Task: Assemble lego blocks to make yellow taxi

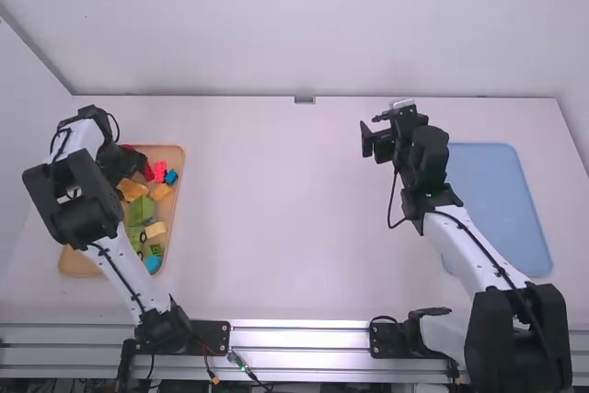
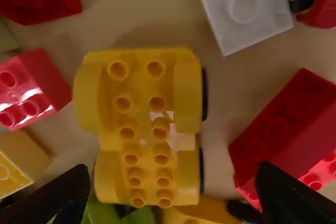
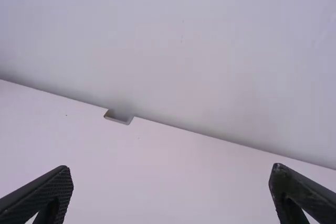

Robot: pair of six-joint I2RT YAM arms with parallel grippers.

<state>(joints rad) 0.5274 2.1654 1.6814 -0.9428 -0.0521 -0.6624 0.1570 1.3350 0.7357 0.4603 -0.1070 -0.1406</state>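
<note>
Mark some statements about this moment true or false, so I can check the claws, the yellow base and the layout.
1. The left claw is above the tray. True.
2. The yellow base and the white block lie apart. True.
3. The yellow base lies with its studs facing down. False: they face up.
4. The right claw is shut on a block. False: it is open and holds nothing.
5. The blue mat is on the right arm's side of the table. True.
6. The left claw is shut on the yellow base. False: its fingers are open.
</note>
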